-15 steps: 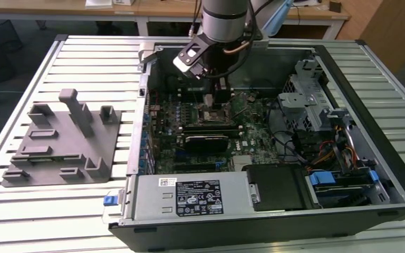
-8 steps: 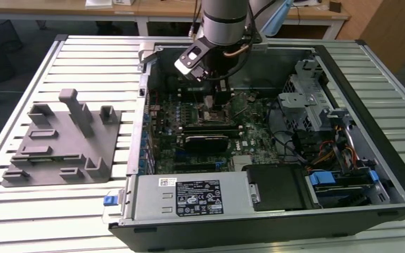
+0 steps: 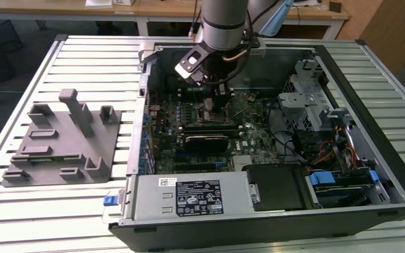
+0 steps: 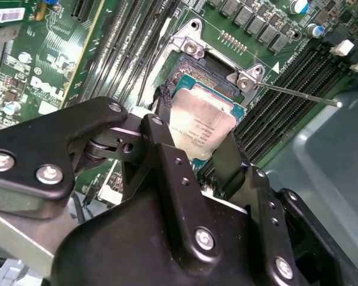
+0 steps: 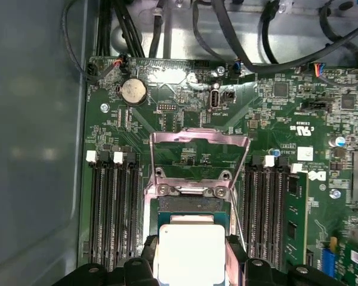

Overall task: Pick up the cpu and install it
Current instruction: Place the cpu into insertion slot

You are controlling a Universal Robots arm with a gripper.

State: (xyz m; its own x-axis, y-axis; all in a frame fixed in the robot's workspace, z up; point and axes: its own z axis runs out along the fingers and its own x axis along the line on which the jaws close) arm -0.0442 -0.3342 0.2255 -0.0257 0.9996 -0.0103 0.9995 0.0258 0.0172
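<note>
Gripper (image 4: 197,138): fingers clamped on the edges of the cpu (image 4: 206,122). Pick-up done; cpu held low over the open socket (image 5: 191,205), apparently not yet released. The hinged frame (image 5: 200,149) stands raised and unlatched. Install unfinished.

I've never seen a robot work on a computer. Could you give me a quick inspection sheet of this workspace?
Surface: slatted metal table carrying an open computer case laid on its side.
Job's things: cpu at the motherboard's open socket, with the load plate swung up. Whether it is seated cannot be told.
Clutter: grey fixture plate with upright posts, on the table at the exterior view's left of the case.
Grippers: gripper inside the case, its black fingers closed on two opposite edges of the cpu.
Cables: black cables beyond the board; coloured wires near the drive bays.
Surroundings: wooden desks behind the table.
</note>
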